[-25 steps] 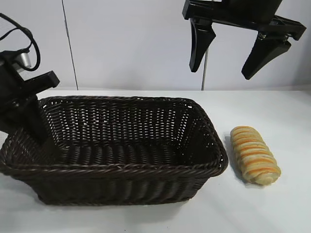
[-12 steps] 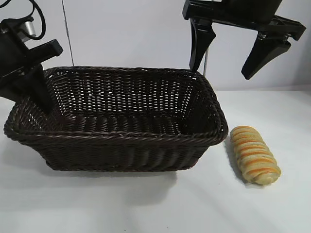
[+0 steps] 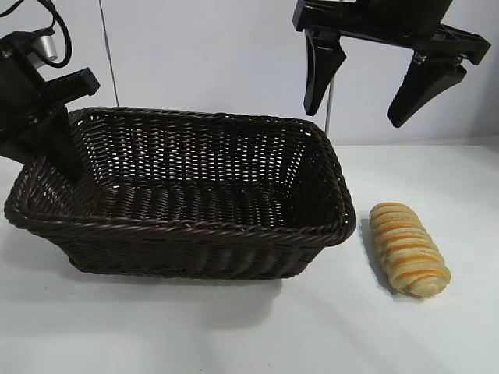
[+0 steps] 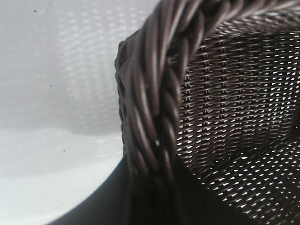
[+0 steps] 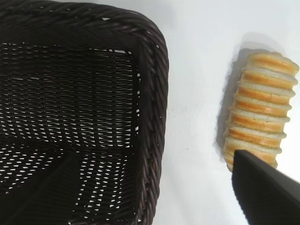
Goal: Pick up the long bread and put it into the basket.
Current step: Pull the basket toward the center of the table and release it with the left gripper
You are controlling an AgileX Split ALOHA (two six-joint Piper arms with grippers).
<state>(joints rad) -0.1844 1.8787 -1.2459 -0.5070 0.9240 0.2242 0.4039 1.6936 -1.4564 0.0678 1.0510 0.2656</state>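
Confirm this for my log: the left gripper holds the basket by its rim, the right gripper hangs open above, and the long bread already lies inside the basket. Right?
Not quite. The long bread is not inside the basket; it lies on the table beside the basket's right end, as the exterior view shows. The rest holds: the left gripper holds the rim and the right gripper hangs open above.

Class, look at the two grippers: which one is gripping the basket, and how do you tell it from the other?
The left gripper: it is clamped on the rim of the basket at its left end, tilting it. The right gripper hangs open above the long bread, touching nothing.
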